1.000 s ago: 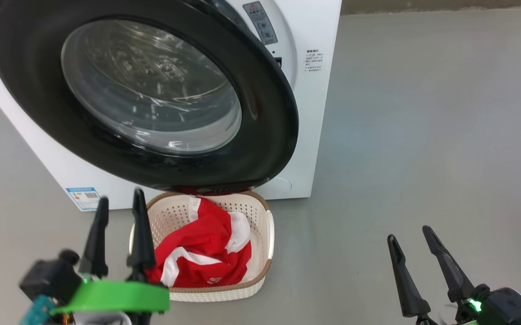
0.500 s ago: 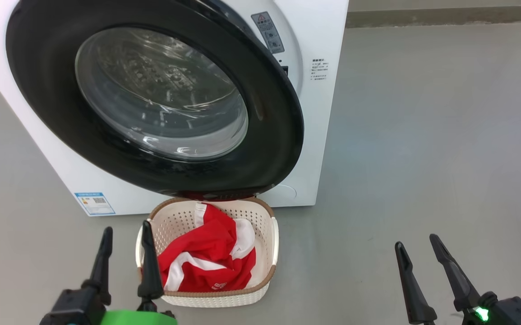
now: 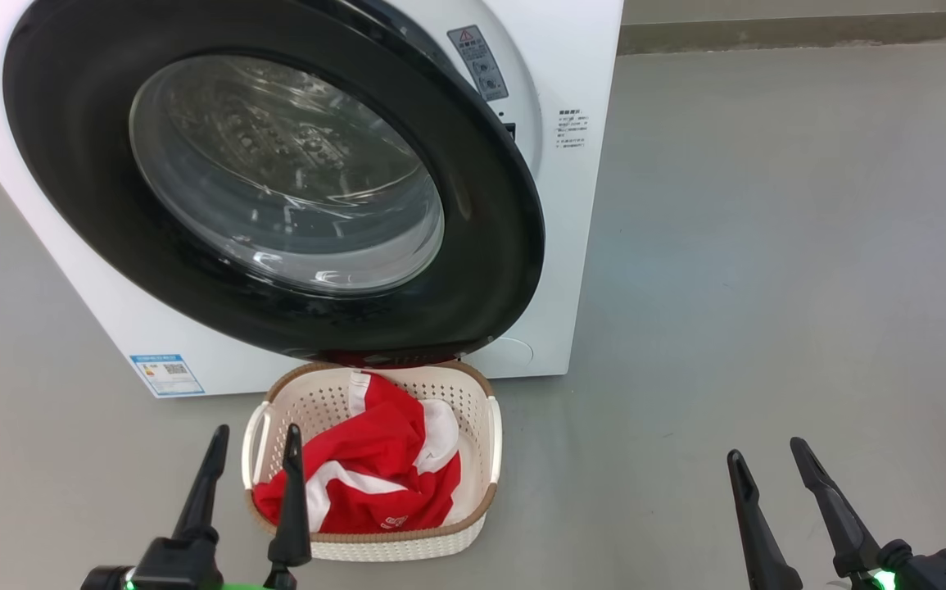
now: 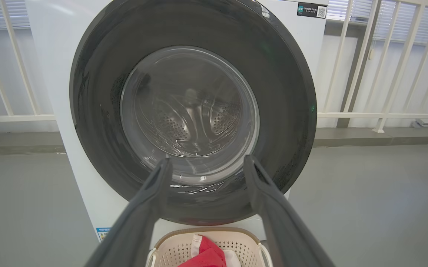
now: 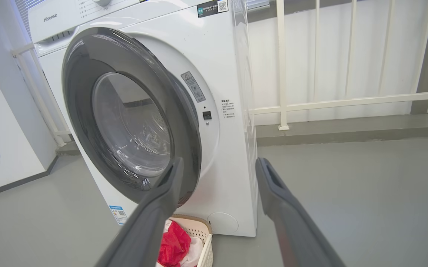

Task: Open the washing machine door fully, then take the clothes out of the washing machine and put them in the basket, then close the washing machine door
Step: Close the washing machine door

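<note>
Washing machine door [image 3: 71, 164] first: its glossy black rim and bulging glass face the head camera. From the right wrist view its right edge stands a little off the white front, so it's not latched. Through the glass in the left wrist view you can make out the perforated steel drum.

On to the washing machine [image 3: 579, 74] itself. "Hisense" [image 5: 55, 17] reads clearly on the top panel in the right wrist view. There's a black sticker with a QR code [image 5: 212, 7] at the top corner, its lettering too small to read. Beside the door sits a grey warning sticker [image 3: 478, 61] with a red triangle, then a block of small print [image 3: 572, 129], illegible. A blue label [image 3: 166, 374] sits low on the front.

Down on the grey floor [image 3: 767, 246], the basket [image 3: 391, 547] stands just before the machine, tucked under the door's lower edge. The clothes [image 3: 374, 467] lie in it, red and white, with tiny white print I can't read.

Left fingers [image 3: 204, 483] are spread wide and hold nothing, one crossing the basket's left side in the head view. Right fingers [image 3: 831, 504] are also wide apart and empty, well off to the right.
</note>
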Robot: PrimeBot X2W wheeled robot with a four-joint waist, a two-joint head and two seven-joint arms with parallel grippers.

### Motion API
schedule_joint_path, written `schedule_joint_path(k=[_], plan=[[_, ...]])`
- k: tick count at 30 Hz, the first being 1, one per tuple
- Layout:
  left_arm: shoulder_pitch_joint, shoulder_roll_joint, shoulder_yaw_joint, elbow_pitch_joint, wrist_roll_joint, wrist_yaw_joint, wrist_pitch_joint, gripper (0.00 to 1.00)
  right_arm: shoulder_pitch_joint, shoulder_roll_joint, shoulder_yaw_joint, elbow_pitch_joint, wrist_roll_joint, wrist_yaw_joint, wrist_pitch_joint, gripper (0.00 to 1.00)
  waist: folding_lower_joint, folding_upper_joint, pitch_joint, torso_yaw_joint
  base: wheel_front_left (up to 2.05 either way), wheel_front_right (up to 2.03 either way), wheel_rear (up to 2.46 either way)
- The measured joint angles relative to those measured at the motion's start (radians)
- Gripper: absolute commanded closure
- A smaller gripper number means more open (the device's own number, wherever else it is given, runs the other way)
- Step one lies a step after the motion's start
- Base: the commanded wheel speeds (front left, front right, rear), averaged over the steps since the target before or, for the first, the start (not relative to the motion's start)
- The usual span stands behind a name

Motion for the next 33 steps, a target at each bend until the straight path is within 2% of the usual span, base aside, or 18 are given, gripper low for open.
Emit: schedule_joint_path(k=[20,21,22,23,24,25,33], plan=[[0.0,-0.017,0.0,0.029,0.057,-0.017,0.0,0.0,0.0,0.0,-0.005,0.005,0.0,0.0,0.0,0.0,0.0,0.0,0.008,0.038,0.0,0.0,0.0],[0.0,-0.017,0.0,0.029,0.057,-0.018,0.0,0.0,0.0,0.0,-0.005,0.008,0.0,0.0,0.0,0.04,0.0,0.0,0.009,0.043,0.0,0.0,0.0],[0.0,-0.018,-0.001,0.029,0.058,-0.018,0.0,0.0,-0.001,0.0,-0.005,0.011,0.0,0.0,0.0,0.25,0.0,0.0,0.01,0.047,0.0,0.0,0.0],[-0.001,-0.019,-0.002,0.028,0.062,-0.018,0.0,0.0,-0.001,0.0,-0.004,0.013,0.0,0.0,0.0,0.52,0.0,0.0,0.012,0.052,0.0,0.0,0.0],[-0.001,-0.021,-0.003,0.026,0.068,-0.018,0.0,0.0,-0.002,0.0,-0.002,0.016,0.0,0.0,0.0,0.73,0.0,0.0001,0.014,0.058,0.0,0.0,0.0],[-0.001,-0.024,-0.006,0.023,0.073,-0.018,0.0,0.0,-0.002,0.001,-0.002,0.019,0.0,0.0,0.0,0.99,0.0,0.0,0.017,0.063,0.0,0.0,0.0],[-0.014,-0.035,-0.021,-0.008,0.085,-0.026,0.0,0.0,-0.104,0.0,0.026,0.061,-0.006,0.0,0.0,1.0,0.0,0.0,0.066,0.11,0.0,0.0,0.0]])
